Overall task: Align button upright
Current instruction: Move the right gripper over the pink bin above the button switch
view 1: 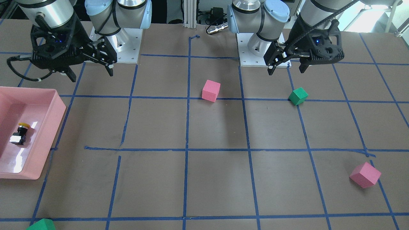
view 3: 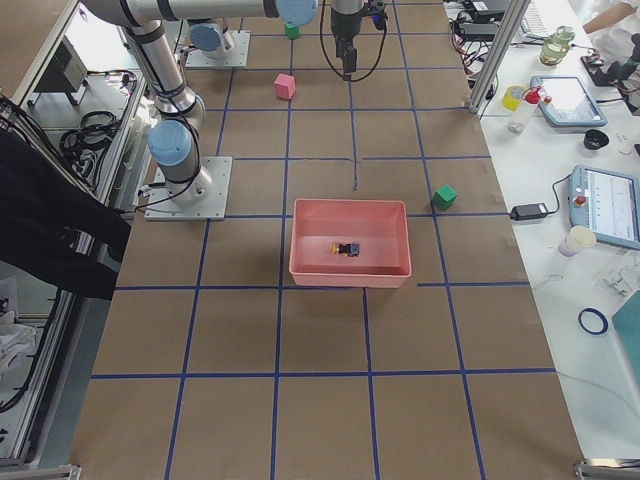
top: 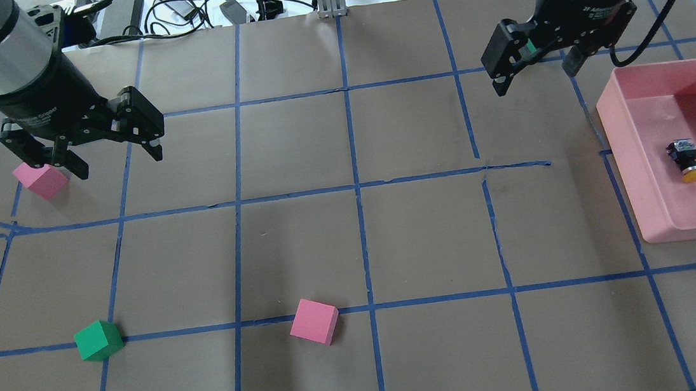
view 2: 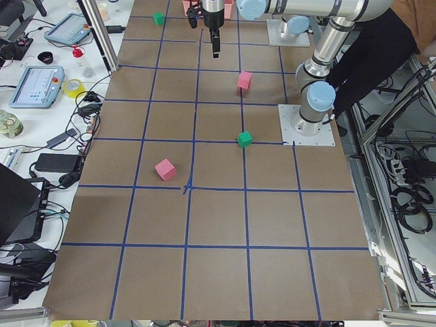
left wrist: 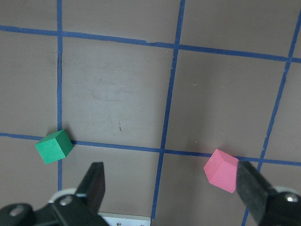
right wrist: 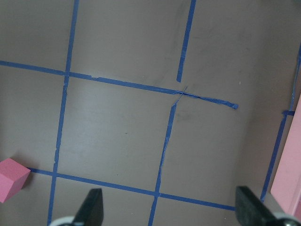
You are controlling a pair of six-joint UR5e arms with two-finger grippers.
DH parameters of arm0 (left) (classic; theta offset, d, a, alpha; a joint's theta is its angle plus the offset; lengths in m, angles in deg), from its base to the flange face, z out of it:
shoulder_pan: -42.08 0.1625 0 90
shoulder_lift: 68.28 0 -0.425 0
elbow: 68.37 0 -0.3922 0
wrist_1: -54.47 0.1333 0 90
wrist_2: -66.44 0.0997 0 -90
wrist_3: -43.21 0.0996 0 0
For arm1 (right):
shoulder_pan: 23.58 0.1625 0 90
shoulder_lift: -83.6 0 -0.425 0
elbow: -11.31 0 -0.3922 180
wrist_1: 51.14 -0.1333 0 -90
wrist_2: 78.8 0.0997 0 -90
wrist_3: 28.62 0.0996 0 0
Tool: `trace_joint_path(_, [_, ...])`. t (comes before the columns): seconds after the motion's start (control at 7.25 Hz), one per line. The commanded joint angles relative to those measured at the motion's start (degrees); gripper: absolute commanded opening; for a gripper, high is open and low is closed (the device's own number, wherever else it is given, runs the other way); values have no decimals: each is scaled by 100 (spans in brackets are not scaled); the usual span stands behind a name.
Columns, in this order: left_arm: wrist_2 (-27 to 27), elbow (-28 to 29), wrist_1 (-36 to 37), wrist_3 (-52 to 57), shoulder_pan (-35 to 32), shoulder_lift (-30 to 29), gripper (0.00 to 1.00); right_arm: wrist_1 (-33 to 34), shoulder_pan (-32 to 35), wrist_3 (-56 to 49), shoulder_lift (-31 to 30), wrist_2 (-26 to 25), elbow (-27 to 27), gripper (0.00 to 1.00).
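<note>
The button (view 1: 20,134) has a yellow cap, a black body and a whitish base. It lies on its side inside the pink tray (view 1: 55,127). It also shows in the overhead view (top: 685,160) and the exterior right view (view 3: 347,248). My right gripper (top: 535,78) is open and empty. It hangs above the table, beside the tray. My left gripper (top: 116,159) is open and empty at the far left, over bare table. In both wrist views the fingers (left wrist: 94,183) (right wrist: 91,207) stand wide apart with nothing between them.
A green cube (top: 98,340) and a pink cube (top: 313,321) sit near the front of the table. Another green cube (view 1: 41,225) lies at the table's far side near the tray. The tray's edge (right wrist: 289,179) shows in the right wrist view.
</note>
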Motion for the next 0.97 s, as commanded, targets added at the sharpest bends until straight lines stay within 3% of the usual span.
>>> trace_joint_path(0.0, [9,6,11,9,0,-26,100,15,-29,-85,16,-40,7,100])
trace_joint_path(0.41, [35,6,64,158,-26,-97,100,-98,-431,-7,103,39,25,100])
trace_joint_path(0.55, [35,6,56,158,-35,-97,100,-552,-956,-33,122,48,34,100])
trace_joint_path(0.83, [35,-11,56,158,-35,-97,100,-156,-2054,-765,410,-22,51,100])
